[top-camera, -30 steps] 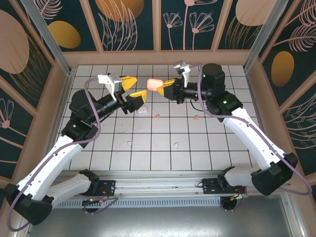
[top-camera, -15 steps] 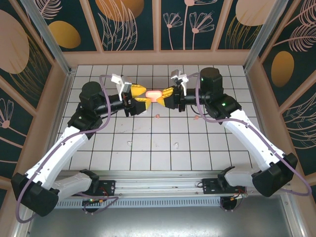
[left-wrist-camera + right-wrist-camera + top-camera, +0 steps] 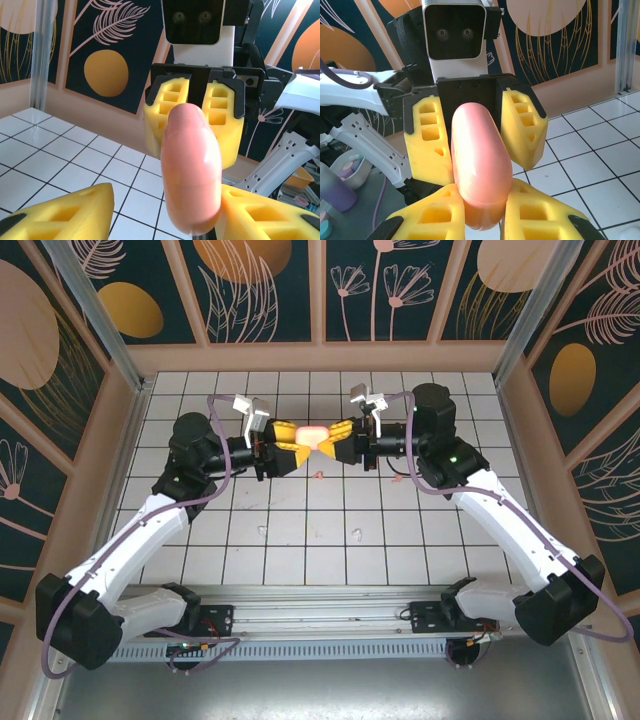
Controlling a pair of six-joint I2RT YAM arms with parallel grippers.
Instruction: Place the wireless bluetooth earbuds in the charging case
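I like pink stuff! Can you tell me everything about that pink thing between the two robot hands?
The pink charging case is a smooth, glossy, salmon-pink plastic pebble, rounded at both ends, seemingly closed. It lies sideways in the air above the white tiled table. The right gripper is shut on one end; the left gripper stands open around the other.

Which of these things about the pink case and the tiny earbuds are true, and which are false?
1. The pink case lies on the table. False: it is up in the air between the two grippers.
2. The right gripper is shut on the case. True.
3. A white earbud lies on the tiles. True.
4. The left gripper holds an earbud. False: it stands open, with a finger on each side of the case.
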